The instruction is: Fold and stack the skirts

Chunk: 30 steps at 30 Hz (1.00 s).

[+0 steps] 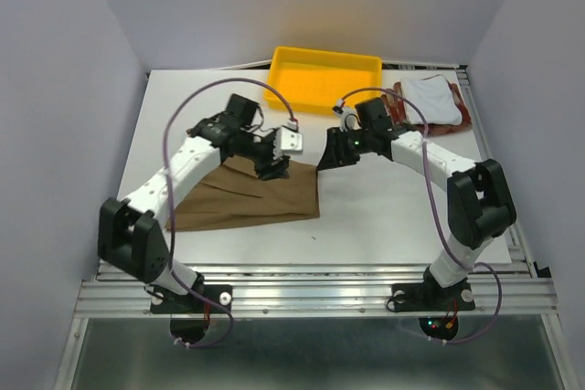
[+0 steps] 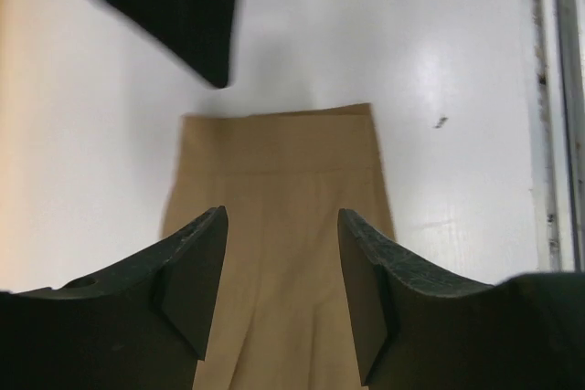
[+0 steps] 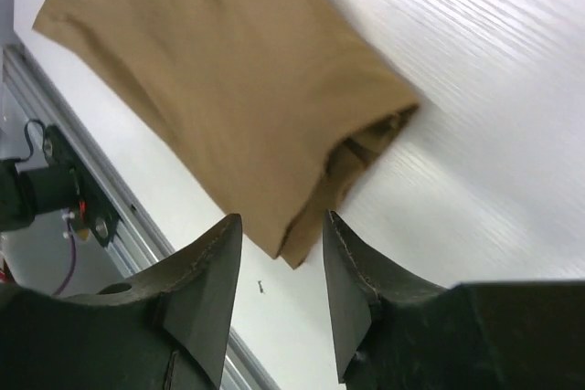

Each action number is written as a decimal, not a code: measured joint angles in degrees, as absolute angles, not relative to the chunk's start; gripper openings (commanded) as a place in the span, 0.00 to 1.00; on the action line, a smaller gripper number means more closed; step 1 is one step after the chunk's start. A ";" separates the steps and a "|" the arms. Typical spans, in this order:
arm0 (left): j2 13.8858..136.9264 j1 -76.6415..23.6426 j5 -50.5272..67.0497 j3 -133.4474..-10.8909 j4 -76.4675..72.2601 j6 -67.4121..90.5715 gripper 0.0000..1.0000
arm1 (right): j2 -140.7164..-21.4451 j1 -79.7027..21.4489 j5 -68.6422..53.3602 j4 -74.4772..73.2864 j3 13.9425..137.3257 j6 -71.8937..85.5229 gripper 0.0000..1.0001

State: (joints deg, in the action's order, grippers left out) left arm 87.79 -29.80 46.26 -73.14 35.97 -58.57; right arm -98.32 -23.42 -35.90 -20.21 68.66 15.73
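Two open, empty: left tool point(image 2: 282, 226) and right tool point(image 3: 281, 226), in front of tray point(image 1: 324, 75). Tan skirt point(image 1: 247, 194) flat on desk point(image 1: 384, 216) before tray, beneath both. White skirt point(image 1: 430, 96) atop checked skirt point(image 1: 463, 116), just right of tray.

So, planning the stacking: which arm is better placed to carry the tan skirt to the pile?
Right, probably: the right tool hovers open at the right edge of the folded tan-brown cloth skirt, and the white cloth skirt lies far right.
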 measured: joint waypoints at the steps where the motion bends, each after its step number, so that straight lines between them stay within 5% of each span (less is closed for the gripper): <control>1: 84.64 -27.03 46.04 -73.10 35.51 -56.62 0.62 | -98.35 -24.27 -35.86 -20.78 69.69 14.44 0.46; 7: 73.10 -7.09 42.30 -70.39 39.59 -55.31 0.57 | -102.37 -34.41 -32.01 -28.18 78.83 7.62 0.48; 14: 74.65 12.60 37.56 -61.43 50.28 -64.10 0.56 | -107.74 -36.69 -28.47 -37.47 79.50 5.63 0.55; 18: 71.11 13.85 35.53 -55.24 53.30 -68.25 0.55 | -107.66 -36.84 -26.87 -38.83 79.44 3.01 0.55; 22: 65.12 13.87 32.29 -48.58 51.86 -68.77 0.66 | -107.15 -39.83 -23.55 -38.52 79.37 -2.00 0.53; 30: 65.32 13.80 26.55 -45.01 44.77 -68.42 0.57 | -106.28 -48.29 -17.45 -35.09 79.35 -13.15 0.51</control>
